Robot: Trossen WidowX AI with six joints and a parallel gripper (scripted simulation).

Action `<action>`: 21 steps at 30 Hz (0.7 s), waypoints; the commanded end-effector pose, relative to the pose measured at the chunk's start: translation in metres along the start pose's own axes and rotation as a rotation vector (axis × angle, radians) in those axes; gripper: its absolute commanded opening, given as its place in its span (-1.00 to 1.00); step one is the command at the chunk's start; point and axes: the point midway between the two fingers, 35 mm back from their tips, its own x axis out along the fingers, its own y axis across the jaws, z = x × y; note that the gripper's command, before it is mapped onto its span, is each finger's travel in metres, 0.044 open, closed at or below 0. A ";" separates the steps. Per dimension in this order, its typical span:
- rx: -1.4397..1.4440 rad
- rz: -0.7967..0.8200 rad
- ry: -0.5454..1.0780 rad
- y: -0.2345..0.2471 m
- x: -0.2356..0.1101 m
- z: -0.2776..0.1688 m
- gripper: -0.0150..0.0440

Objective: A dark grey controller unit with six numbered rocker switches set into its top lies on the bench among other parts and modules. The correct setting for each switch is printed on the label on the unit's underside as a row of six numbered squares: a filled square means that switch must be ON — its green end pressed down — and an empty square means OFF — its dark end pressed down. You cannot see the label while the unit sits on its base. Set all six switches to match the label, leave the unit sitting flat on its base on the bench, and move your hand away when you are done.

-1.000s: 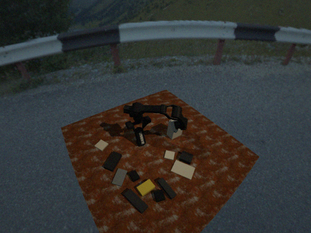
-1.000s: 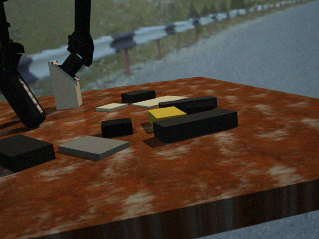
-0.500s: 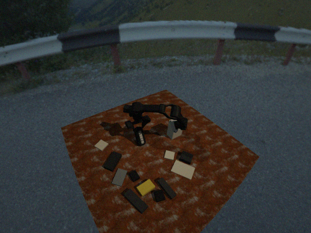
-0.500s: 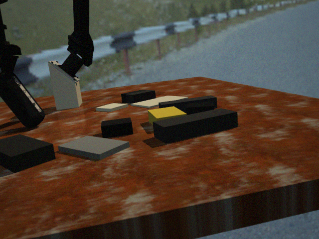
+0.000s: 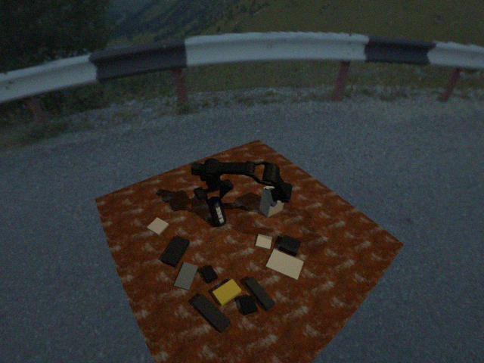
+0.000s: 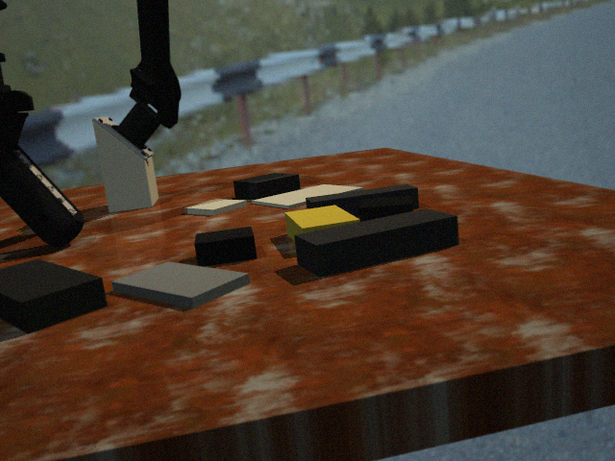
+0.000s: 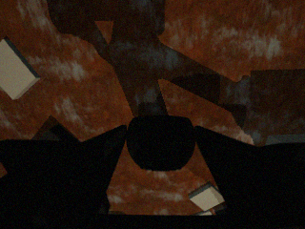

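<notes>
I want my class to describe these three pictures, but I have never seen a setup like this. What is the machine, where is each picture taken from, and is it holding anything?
The machine is a black jointed robot arm mounted on a pale wedge-shaped stand. It works on a rust-coloured bench.

One picture looks down from high above, one looks across the bench from the side, and one comes from a camera on the arm's wrist, looking past its dark fingers.

Flat blocks lie scattered on the bench: black, grey and cream ones, and one yellow block.

The hand appears to grip the upper end of the dark controller unit. The unit is tipped up, with its lower end on the bench.
</notes>
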 end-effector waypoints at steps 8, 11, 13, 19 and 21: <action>-0.002 -0.025 0.011 -0.002 0.014 0.006 0.65; -0.002 -0.025 0.011 -0.002 0.015 0.008 0.65; -0.002 -0.025 0.011 -0.002 0.016 0.009 0.65; -0.002 -0.025 0.011 -0.002 0.019 0.013 0.65; -0.002 -0.025 0.011 -0.002 0.020 0.015 0.65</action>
